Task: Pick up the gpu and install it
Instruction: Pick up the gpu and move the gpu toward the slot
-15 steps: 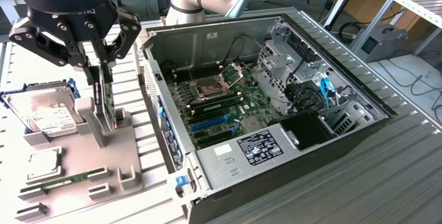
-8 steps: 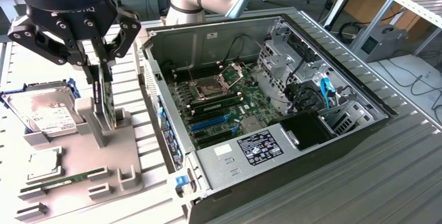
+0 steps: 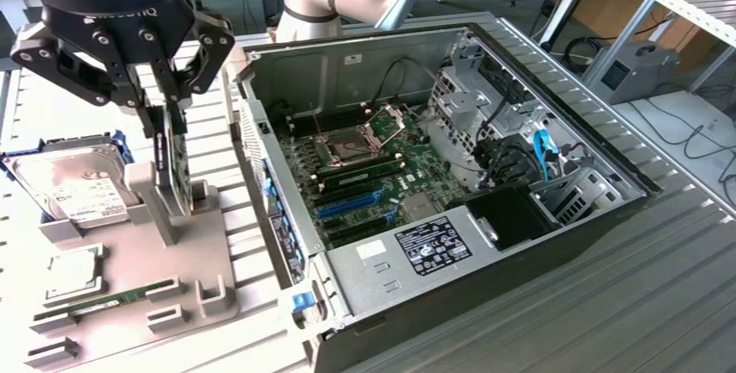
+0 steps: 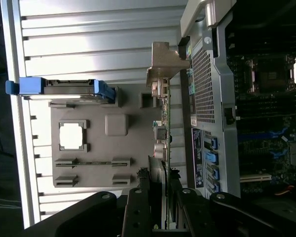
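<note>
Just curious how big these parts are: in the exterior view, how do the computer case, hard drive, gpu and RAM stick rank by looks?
1. computer case, by far.
2. hard drive.
3. gpu and RAM stick: unsure, since the gpu hangs edge-on as a thin strip.

Silver boxy hard drive with white label (image 3: 75, 188) on grey plastic holder tray (image 3: 213, 287); square silver CPU chip (image 3: 71, 270), narrow green RAM stick (image 3: 109, 297) in its slots; slatted metal counter (image 3: 644, 304) underneath.

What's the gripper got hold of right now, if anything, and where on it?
The gripper is clamped on the gpu, by its upper edge; the card hangs on edge, clear of the grey holder.
</note>
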`<state>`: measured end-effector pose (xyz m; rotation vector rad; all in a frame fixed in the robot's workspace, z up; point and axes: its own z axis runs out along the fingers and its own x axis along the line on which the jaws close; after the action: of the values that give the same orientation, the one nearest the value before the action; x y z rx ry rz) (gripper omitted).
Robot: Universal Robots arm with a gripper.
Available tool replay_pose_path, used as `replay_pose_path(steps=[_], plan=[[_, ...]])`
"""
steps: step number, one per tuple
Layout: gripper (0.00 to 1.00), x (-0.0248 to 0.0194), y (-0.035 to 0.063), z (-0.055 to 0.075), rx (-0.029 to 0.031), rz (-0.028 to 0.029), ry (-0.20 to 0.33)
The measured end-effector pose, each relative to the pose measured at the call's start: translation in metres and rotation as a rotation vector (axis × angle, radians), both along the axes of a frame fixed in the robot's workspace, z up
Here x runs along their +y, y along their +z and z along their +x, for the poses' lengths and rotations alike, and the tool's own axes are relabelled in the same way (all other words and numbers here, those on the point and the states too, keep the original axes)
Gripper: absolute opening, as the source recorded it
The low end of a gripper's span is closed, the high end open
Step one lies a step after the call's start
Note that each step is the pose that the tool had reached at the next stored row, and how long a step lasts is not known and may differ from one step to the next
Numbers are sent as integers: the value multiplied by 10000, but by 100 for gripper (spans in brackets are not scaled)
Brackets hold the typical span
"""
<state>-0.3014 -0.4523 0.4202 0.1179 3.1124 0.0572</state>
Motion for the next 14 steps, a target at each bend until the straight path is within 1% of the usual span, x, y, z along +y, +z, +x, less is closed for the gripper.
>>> replay_pose_path(steps=[14], plan=[[26,0,58,0,0,-1,0]])
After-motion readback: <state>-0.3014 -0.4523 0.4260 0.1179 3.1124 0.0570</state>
